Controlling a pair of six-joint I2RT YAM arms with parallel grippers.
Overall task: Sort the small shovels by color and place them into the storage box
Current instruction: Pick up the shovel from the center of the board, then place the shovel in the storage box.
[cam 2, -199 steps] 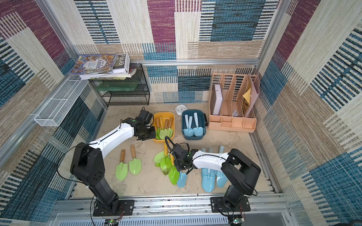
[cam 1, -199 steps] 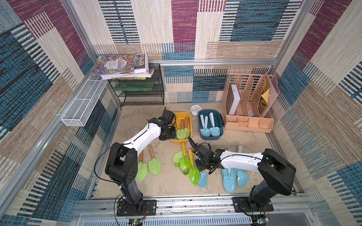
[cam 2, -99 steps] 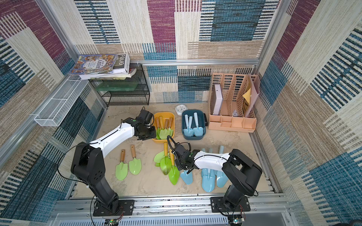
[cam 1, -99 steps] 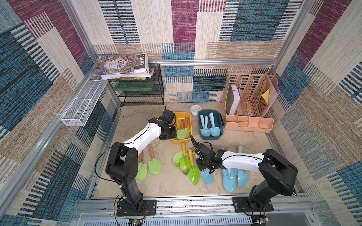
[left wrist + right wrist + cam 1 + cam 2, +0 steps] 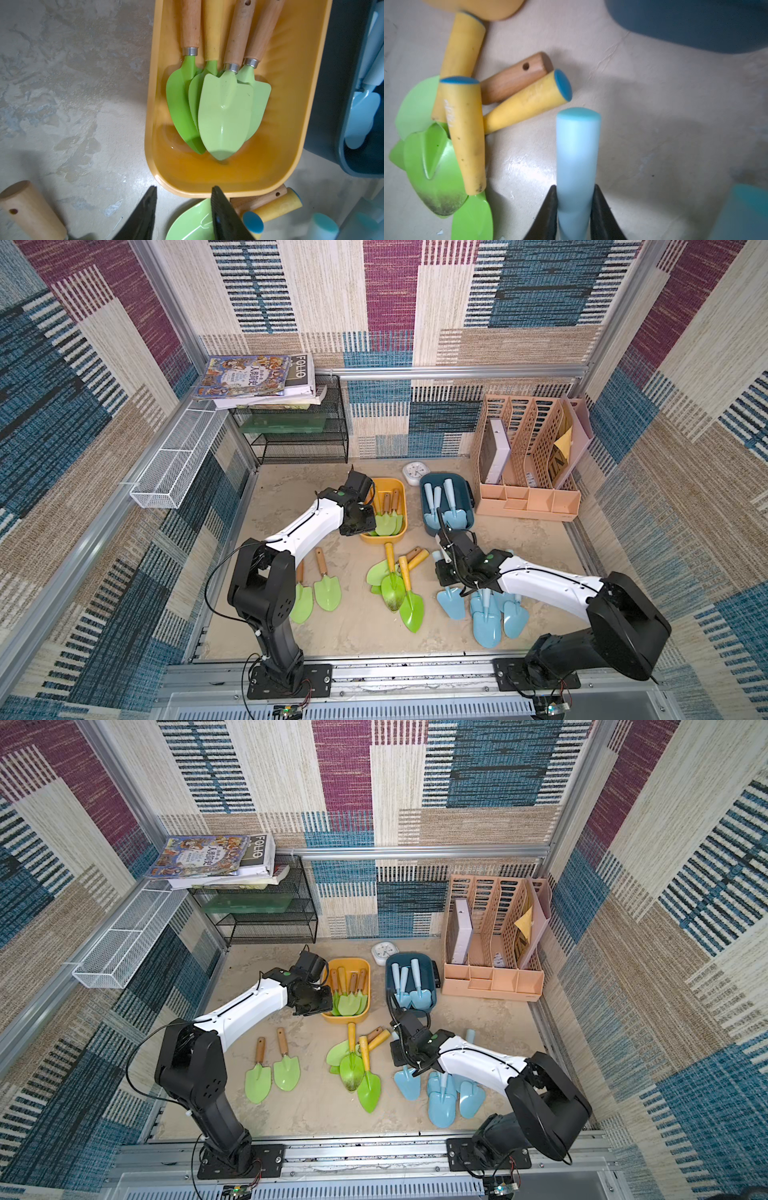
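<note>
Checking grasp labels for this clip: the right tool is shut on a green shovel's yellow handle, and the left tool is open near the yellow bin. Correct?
One error: the right tool is shut on a light blue shovel's handle, as the right wrist view shows. The left tool is indeed open near the yellow bin.

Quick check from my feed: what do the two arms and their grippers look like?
Both match: the left arm and right arm have a white forearm shell between bulky black joints, exposed thin black cables, and a small green dot near the wrist. The left gripper and right gripper each end in two black, tapered fingers.
</note>
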